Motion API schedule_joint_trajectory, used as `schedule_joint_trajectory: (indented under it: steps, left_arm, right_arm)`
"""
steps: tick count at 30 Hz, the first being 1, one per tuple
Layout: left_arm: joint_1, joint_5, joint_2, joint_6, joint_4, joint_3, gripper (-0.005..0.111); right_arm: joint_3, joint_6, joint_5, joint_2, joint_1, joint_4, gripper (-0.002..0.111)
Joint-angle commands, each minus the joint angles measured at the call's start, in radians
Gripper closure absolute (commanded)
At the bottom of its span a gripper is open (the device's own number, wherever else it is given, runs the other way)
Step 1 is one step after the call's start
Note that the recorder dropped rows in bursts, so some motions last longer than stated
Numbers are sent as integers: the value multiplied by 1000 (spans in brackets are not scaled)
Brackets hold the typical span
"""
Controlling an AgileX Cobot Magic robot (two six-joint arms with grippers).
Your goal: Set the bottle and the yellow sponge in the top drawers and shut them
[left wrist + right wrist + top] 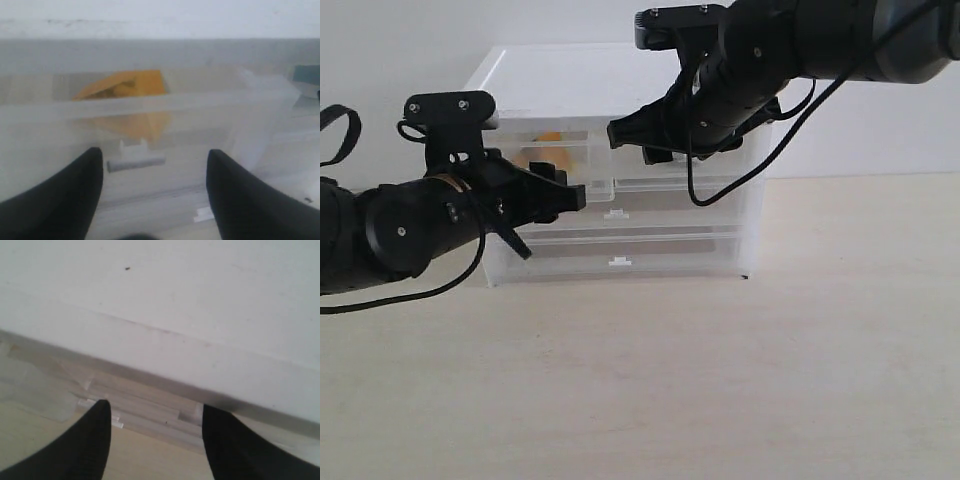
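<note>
The yellow sponge (125,87) lies inside the left top drawer (200,102), seen through its translucent front; from outside the sponge (550,138) is an orange patch. That drawer (585,160) stands pulled out a little from the cabinet. My left gripper (155,160) is open, level with the drawer's small white handle (135,161) and not touching it. My right gripper (635,143) hangs open in front of the right top drawer (725,170), just below the cabinet top's front edge (150,347). The bottle is hidden; a teal patch (307,74) shows at one edge of the left wrist view.
The white-topped translucent cabinet (570,70) stands at the back against the wall. Two full-width drawers with white handles (617,213) (619,262) are shut below. The wooden table (720,380) stretches in front. Cables hang from both arms.
</note>
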Motion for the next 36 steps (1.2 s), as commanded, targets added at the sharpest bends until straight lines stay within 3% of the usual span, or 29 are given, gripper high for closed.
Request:
schedule_joint_trajectory:
  steps: [1, 16, 36]
  left_arm:
    - [29, 17, 39, 9, 1, -41, 50]
    - [77, 81, 43, 12, 15, -153, 50]
    - [79, 297, -48, 66, 14, -127, 50]
  right_arm:
    - [-4, -21, -48, -3, -7, -32, 58]
    - [-4, -25, -55, -3, -7, -29, 58]
    - [-4, -44, -39, -6, -7, -31, 58]
